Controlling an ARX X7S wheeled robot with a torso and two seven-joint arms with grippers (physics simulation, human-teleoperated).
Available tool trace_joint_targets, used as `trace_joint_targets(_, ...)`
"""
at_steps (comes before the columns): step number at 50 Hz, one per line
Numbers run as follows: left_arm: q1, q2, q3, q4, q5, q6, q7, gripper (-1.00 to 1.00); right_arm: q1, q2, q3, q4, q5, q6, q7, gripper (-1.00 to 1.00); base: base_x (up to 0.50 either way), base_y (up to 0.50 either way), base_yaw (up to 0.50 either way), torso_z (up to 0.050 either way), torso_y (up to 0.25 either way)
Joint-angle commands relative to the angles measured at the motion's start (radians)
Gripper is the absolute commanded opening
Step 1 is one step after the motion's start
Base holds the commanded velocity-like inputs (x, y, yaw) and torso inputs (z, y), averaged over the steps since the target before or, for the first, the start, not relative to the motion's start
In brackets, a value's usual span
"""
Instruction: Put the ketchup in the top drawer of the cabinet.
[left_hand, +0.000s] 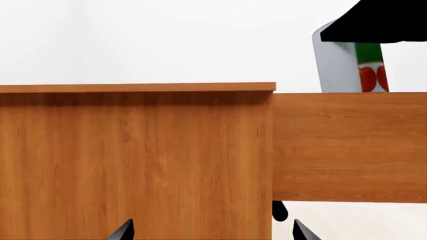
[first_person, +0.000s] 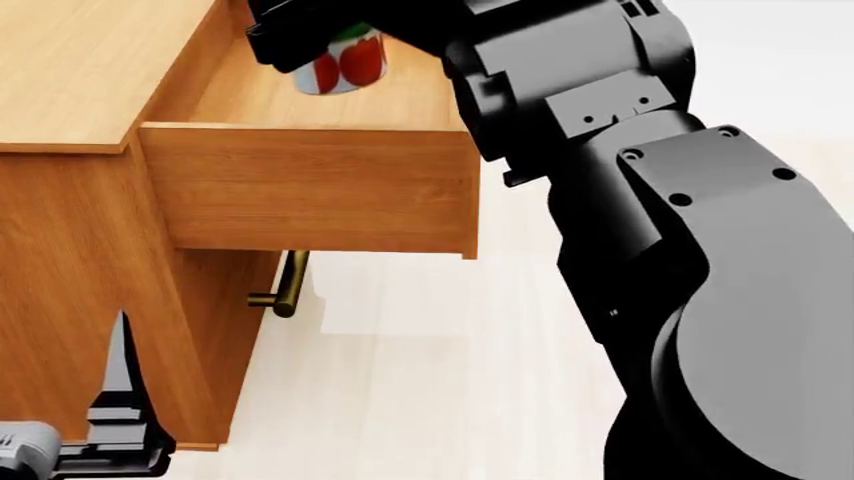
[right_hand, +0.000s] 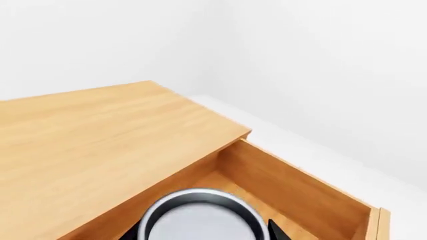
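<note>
Gripping the ketchup (first_person: 344, 62) over the top drawer (first_person: 314, 200), right tool (first_person: 300, 40)

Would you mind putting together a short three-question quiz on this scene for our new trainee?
1. True or false: the top drawer of the cabinet is pulled open.
2. Multiple choice: where is the ketchup right now? A) on the cabinet's flat top; B) held by the right pincer over the open drawer; C) on the floor.
3. Short answer: which handle shows in the head view, and on which drawer?

Key
1. True: its box juts out from the cabinet front.
2. B: the can is above the drawer's inside, in the right pincer.
3. The brass bar handle of the lower drawer, below the open one.
</note>
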Motion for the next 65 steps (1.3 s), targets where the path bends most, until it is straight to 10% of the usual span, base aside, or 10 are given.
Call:
trace_joint_targets(1, 0.003, -0.004, 0.000, -0.001, -0.003, 0.004, -0.002, 1.00, 0.000, 0.000, 0.010, 0.006, 0.027, 0.022, -0.021, -1.00, 0.00, 0.00, 0.00, 0.000, 0.010)
trace_joint_targets(65, -0.002, -0.012, 0.008, -0.033, -0.017, 0.019, -0.009, 1.00, -0.064, 0.000, -0.009, 0.022, 0.060, 0.073, 0.020, -1.00, 0.00, 0.00, 0.00, 0.000, 0.000)
